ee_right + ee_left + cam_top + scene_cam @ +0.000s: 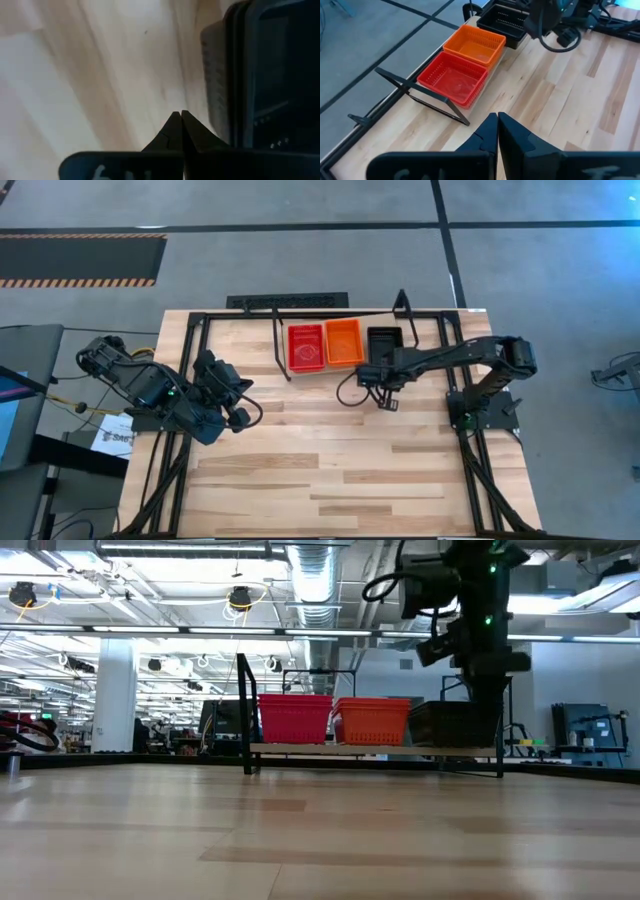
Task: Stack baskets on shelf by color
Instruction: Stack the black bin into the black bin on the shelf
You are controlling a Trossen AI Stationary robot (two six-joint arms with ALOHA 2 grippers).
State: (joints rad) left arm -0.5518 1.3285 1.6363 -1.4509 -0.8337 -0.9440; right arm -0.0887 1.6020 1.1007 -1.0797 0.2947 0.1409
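Note:
Three baskets stand side by side on the shelf (pixel 280 350) at the table's far middle: red (pixel 306 345), orange (pixel 343 342) and black (pixel 384 340). In the low view they rest with their bottoms on the shelf's board (pixel 370 749). My right gripper (pixel 178 117) is shut and points steeply down over bare wood, just on the near side of the black basket (pixel 260 75). My left gripper (pixel 497 120) is shut and held above the table's left part, pointing toward the red basket (pixel 452 77) and the orange basket (pixel 475 45).
A dark flat bar (pixel 288 301) lies along the table's far edge, and a thin black upright (pixel 403 305) stands behind the black basket. A cable loop (pixel 350 390) hangs by my right arm. Bare wood (pixel 330 480) fills the table's near half.

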